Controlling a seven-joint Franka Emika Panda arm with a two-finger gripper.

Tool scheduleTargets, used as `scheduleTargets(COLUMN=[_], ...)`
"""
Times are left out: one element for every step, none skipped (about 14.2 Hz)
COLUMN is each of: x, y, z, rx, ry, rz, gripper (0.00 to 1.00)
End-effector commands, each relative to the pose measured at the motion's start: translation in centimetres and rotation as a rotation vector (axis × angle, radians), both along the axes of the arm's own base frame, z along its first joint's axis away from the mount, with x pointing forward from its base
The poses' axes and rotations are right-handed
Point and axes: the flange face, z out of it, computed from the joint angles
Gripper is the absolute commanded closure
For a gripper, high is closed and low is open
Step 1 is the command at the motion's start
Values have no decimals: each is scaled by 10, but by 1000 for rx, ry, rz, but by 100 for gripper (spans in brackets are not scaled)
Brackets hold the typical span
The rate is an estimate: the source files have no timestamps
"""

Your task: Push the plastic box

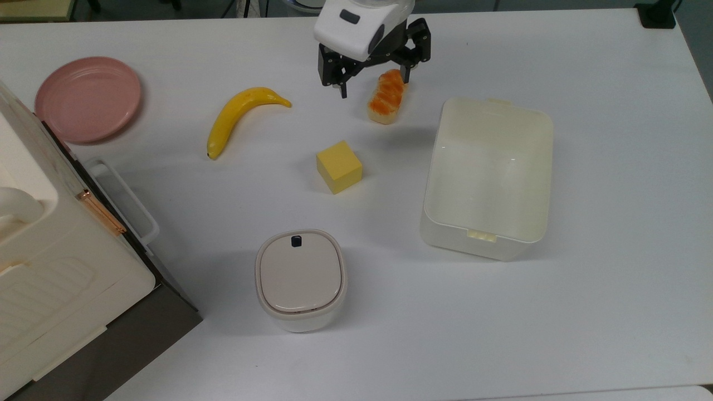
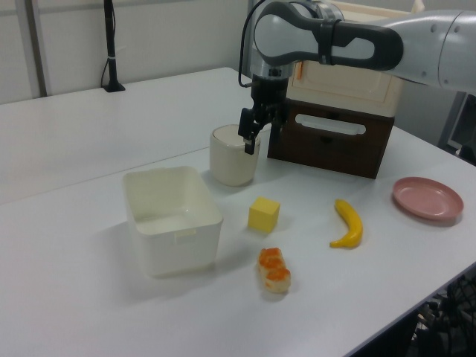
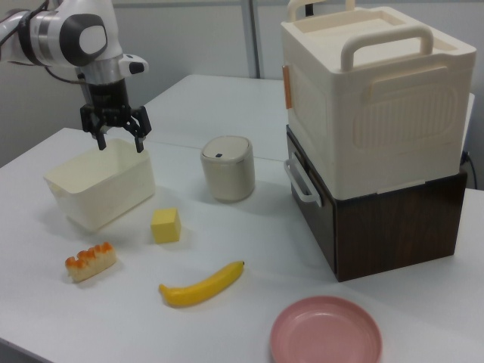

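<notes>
1. Gripper (image 1: 375,83) — fingers spread wide, holding nothing, high above the bread roll (image 1: 386,97) near the tabletop's far edge in the top view.
2. Plastic box (image 1: 490,174) — toward the top view's right edge; we lower beside its wall, then push low and square.

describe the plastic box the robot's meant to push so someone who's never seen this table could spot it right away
On the white table, look toward the top view's right, away from the big cream crate on its dark base. The plastic box sits there alone, beyond the yellow cube. It is the largest open container: a cream-white translucent rectangular tub, empty, with rounded corners, unlike the smaller lidded bin with its dark button.
</notes>
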Motion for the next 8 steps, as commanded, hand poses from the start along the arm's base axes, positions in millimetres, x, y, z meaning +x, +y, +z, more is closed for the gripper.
scheduleTargets(x=[-9, -10, -10, -9, -6, -2, 3, 6], y=[-2, -6, -9, -12, -13, -14, -13, -11], z=[-23, -30, -36, -45, -52, -57, -67, -76], rx=[-6, -32, -59, -73, -71, -73, -78, -87], ry=[28, 41, 56, 73, 80, 71, 74, 80], rz=[282, 375, 473, 550, 599, 633, 670, 704], gripper=[0, 0, 0, 0, 0, 0, 0, 0])
